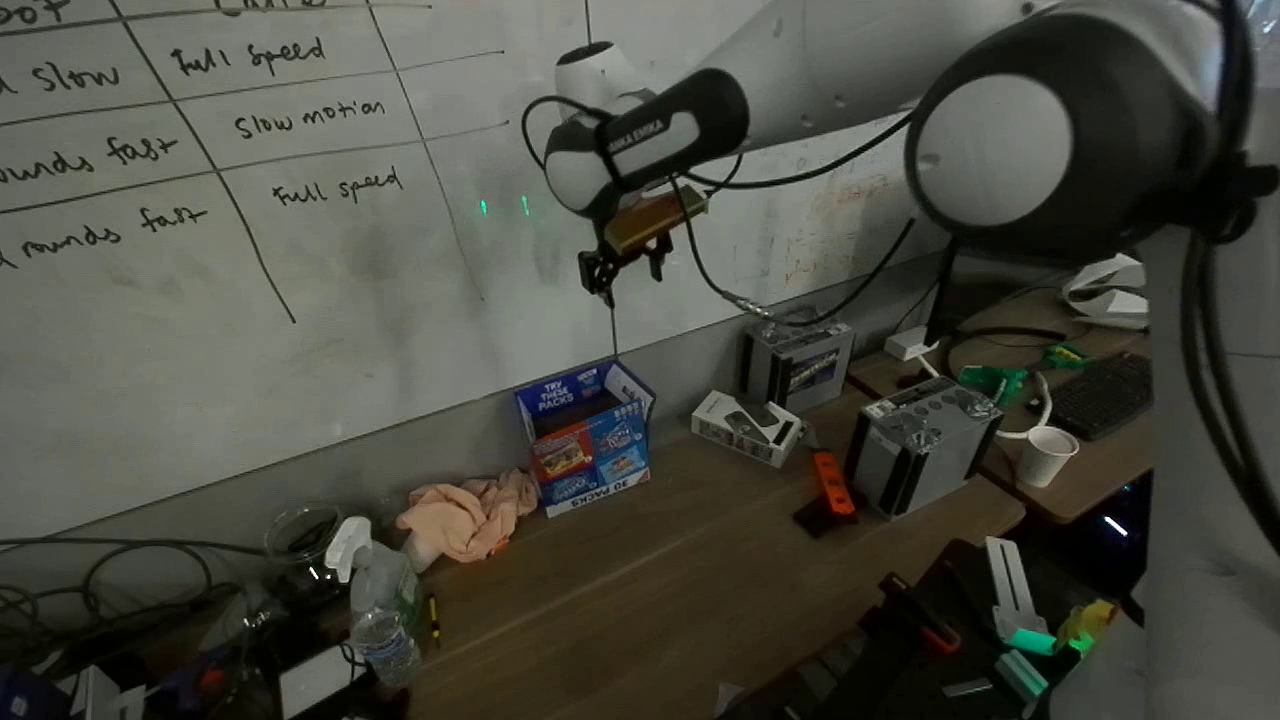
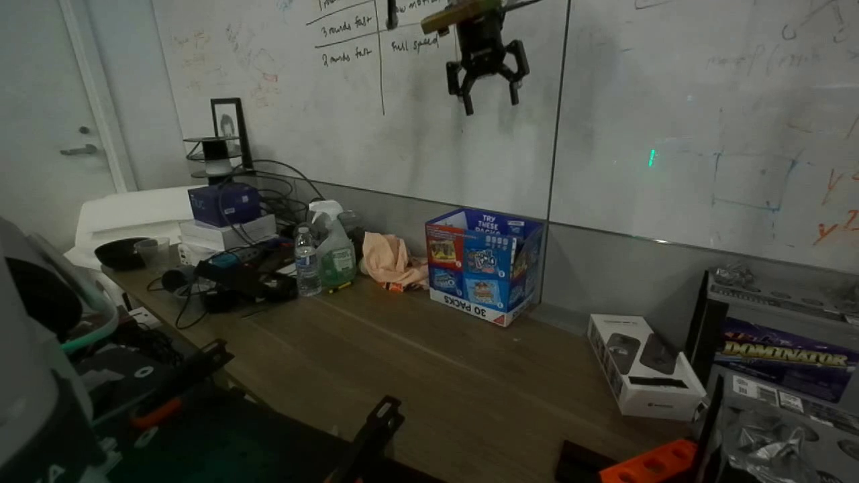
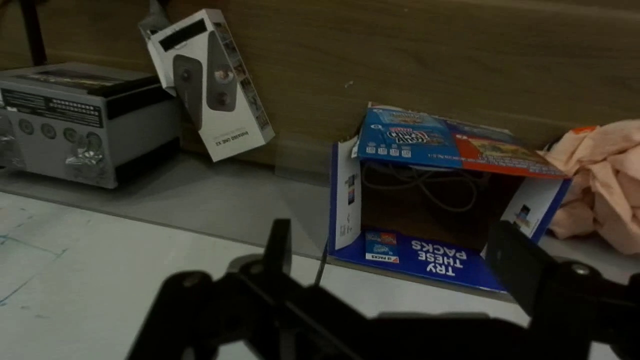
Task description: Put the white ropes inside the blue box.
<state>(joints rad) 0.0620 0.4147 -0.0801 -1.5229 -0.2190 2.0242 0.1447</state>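
The blue box is an open-topped snack carton standing on the table against the whiteboard wall. It also shows in an exterior view and in the wrist view. Thin white ropes lie in loops inside the box in the wrist view. The exterior views do not show them, as the box walls hide its inside. My gripper is high above the box, apart from it. Its fingers are spread with nothing between them, in an exterior view and in the wrist view.
A peach cloth lies beside the box. A spray bottle and a water bottle stand further along. A white camera box, grey cases and an orange tool are on the other side. The whiteboard rises behind.
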